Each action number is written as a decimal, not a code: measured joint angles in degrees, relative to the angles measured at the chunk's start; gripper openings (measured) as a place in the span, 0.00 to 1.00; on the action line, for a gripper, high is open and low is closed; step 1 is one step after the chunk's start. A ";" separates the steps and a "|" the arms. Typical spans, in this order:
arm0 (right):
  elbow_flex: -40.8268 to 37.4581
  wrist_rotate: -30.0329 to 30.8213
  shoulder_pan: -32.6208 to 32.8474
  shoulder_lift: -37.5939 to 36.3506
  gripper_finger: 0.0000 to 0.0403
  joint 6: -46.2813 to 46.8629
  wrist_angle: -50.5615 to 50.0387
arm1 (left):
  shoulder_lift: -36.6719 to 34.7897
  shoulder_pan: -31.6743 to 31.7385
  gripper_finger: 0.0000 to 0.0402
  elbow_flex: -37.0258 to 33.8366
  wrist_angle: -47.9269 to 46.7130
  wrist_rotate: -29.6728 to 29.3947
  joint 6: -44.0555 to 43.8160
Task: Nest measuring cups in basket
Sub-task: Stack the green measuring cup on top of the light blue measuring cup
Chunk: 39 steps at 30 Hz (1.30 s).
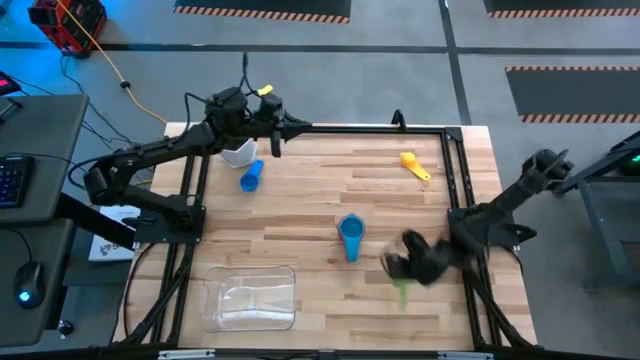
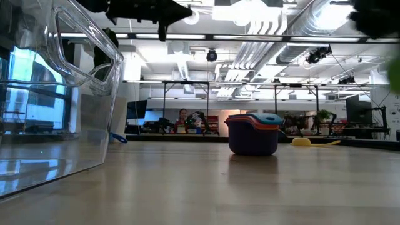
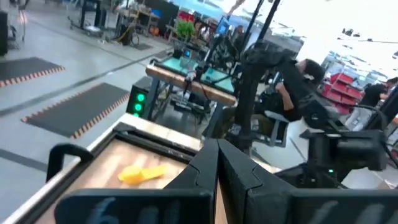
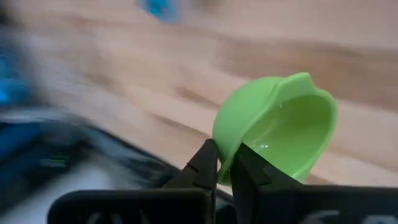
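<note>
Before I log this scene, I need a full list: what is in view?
Stack of nested measuring cups: one, blue outermost, table centre.
Green measuring cup: one, in the right hand.
Yellow measuring cup: one, far right of table.
Blue measuring cup: one, far left.
White pot: one, beside it.
Basket: one, clear, near left.
Left hand: shut, over far edge.
Right hand: shut on the green cup's rim.

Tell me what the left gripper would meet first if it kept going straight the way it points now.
Probably nothing on the table: the shut left gripper points over the far edge, toward the yellow measuring cup side, though that cup sits off its line. Depth is unclear; beyond lies the table frame.
</note>
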 joint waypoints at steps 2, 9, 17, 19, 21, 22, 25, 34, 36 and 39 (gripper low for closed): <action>2.22 0.06 -5.42 0.21 0.02 -5.15 0.44 | -1.13 1.46 0.00 0.00 -0.41 3.36 0.49; 22.90 -6.57 -21.22 10.88 0.01 -18.51 -23.67 | -3.84 7.12 0.00 0.00 -0.53 23.44 3.95; 38.42 -11.04 -30.23 25.46 0.01 -25.84 -30.62 | -3.94 10.39 0.00 0.00 -0.80 27.13 2.60; 40.42 -11.78 -31.21 28.65 0.01 -27.23 -30.75 | -3.94 10.45 0.00 0.00 -0.86 27.15 2.53; 41.65 -12.68 -31.86 30.92 0.01 -27.87 -30.79 | -3.93 10.45 0.00 0.00 -0.86 27.26 2.53; 41.86 -13.12 -32.12 31.71 0.01 -27.88 -30.80 | -3.92 10.45 0.00 0.00 -0.85 27.26 2.51; 41.98 -14.72 -32.72 33.31 0.02 -27.48 -30.29 | -3.92 10.45 0.00 0.00 -0.83 27.26 2.51; 42.00 -12.09 -33.70 33.83 0.07 -21.69 -30.09 | -3.89 10.42 0.00 0.00 -0.81 27.26 2.47; 41.99 -12.68 -33.93 33.83 0.09 -21.84 -30.06 | -3.89 10.42 0.00 0.00 -0.81 27.26 2.36; 40.88 -13.23 -33.94 33.83 0.14 -21.11 -29.67 | -3.89 10.42 0.00 0.00 -0.79 27.26 1.46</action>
